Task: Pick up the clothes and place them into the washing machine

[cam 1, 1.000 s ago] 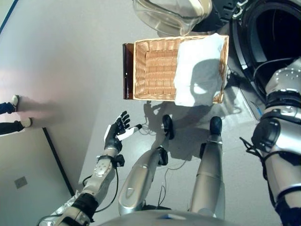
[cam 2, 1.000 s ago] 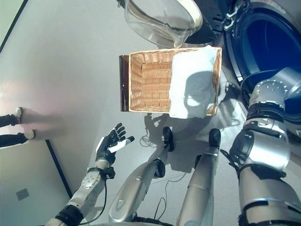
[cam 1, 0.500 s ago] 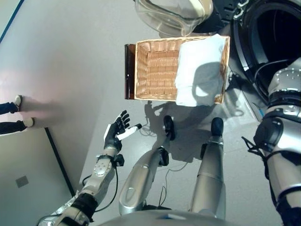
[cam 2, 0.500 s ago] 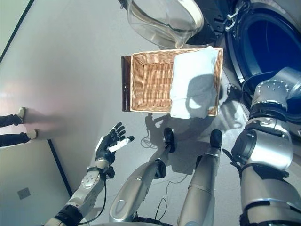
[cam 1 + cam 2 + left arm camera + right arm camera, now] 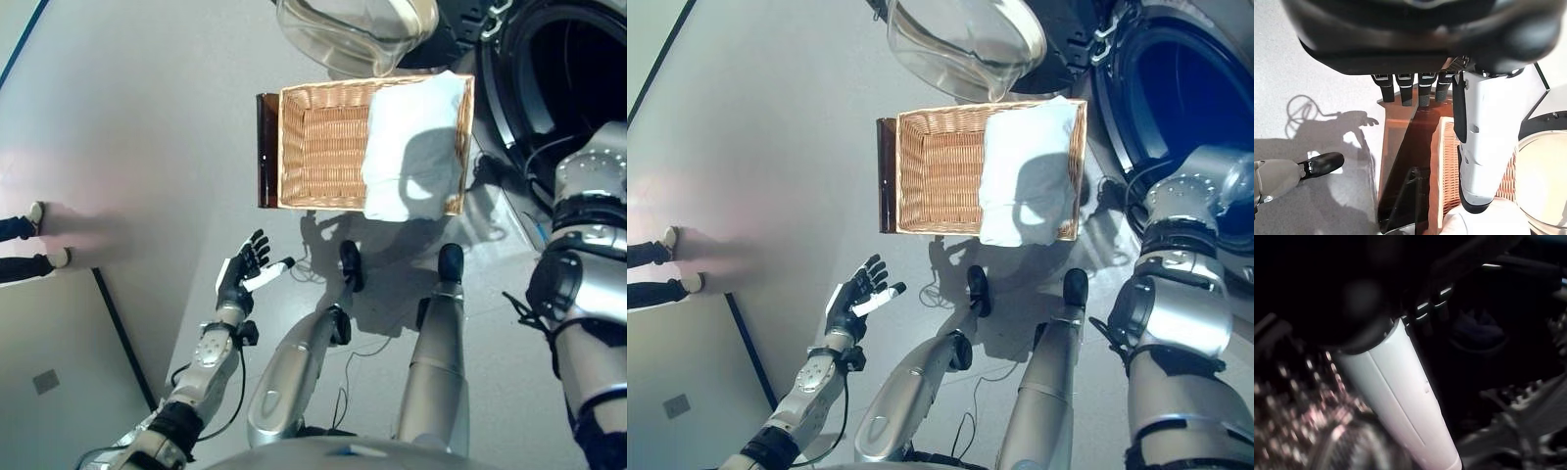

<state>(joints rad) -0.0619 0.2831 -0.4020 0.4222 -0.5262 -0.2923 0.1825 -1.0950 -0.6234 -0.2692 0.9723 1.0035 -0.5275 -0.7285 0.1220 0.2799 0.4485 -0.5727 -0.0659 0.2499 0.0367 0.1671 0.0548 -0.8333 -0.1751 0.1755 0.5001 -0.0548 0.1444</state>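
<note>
Overhead, the wicker basket [image 5: 323, 147] sits on the grey floor [image 5: 147, 117] in front of the washing machine [image 5: 1176, 88], whose round opening shows at upper right. A white cloth [image 5: 411, 147] lies draped over the basket's right half, spilling over the near rim; the basket's left half shows bare weave. A dark brown panel [image 5: 265, 149] stands against the basket's left side. The machine's clear glass door [image 5: 960, 44] hangs open just beyond the basket's far rim.

Left hand [image 5: 243, 276]: held out above the floor, well short of the basket, palm inward, fingers straight and spread, white-covered thumb out to the side. Nothing in it. Its wrist view confirms straight fingers [image 5: 1403, 90] with the basket and brown panel past them.

Right hand [image 5: 1400, 391]: the arm reaches toward the machine's opening at right; in the eye views the hand itself is out of sight. Its wrist view is dark, showing only the white thumb cover against the drum interior; I cannot tell how the fingers stand or whether it holds anything.

A person's shoes [image 5: 44, 235] show at the left edge.
</note>
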